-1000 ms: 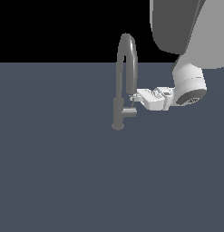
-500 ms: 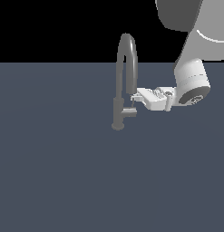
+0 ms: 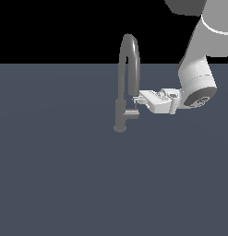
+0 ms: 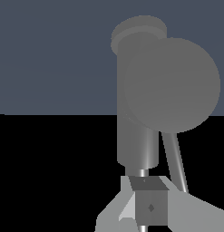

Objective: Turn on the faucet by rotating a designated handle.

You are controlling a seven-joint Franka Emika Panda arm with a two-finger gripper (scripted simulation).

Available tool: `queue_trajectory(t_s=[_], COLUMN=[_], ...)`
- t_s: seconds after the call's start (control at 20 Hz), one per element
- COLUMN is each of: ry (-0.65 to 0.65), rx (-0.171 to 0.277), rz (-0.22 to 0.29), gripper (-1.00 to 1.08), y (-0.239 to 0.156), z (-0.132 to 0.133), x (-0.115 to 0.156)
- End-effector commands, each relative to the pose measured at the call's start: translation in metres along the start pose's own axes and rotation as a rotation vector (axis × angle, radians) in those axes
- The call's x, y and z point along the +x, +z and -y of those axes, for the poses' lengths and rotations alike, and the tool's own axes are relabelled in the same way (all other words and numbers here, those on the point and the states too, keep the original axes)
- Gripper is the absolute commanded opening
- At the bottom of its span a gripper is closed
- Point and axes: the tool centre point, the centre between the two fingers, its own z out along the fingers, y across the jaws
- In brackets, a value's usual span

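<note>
Dark slate-blue worktop [image 3: 55,175] fills the lower part of the exterior view, with flat black behind it. Just right of centre stands the faucet [image 3: 121,108], a grey upright cylinder on a small round base, its tall spout arching up toward 12 o'clock and curving down again on the exterior view's right. From the body a short thin handle [image 3: 132,112] sticks out sideways toward 3 o'clock. At the handle's 2 o'clock, very near it, sits the white claw [image 3: 136,101], held level and pointing toward 9 o'clock, with its fingertips [image 3: 135,98] beside the descending spout tube. Farther right, the arm's white wrist rises toward 1 o'clock.

In the wrist view the faucet [image 4: 136,122] looms close, seen end-on, with light grey fingers [image 4: 127,206] in the foreground. Whether the claw is closed on the handle or merely set beside it cannot be told.
</note>
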Motion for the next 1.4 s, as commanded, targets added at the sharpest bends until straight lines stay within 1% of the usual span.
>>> queue_trajectory(t_s=[0.0,0.45,0.5,0.55,1.1,1.15,1.2,1.35], ry=[0.003,0.002,0.002,-0.007,0.001,0.001,-0.015,-0.007], rx=[-0.005,-0.007,-0.007,-0.003,-0.007,-0.007,-0.006,-0.007], rz=[0.003,0.004,0.004,0.000,0.004,0.004,0.000,0.002], gripper=[-1.00,-1.00,-1.00,-1.00,-1.00,-1.00,-1.00,-1.00], y=[0.000,0.000,0.000,0.000,0.000,0.000,0.000,0.000], z=[-0.007,-0.027,-0.027,-0.022,-0.056,-0.056,-0.048,-0.060], x=[0.000,-0.001,-0.001,-0.004,0.017,0.017,0.007,0.026])
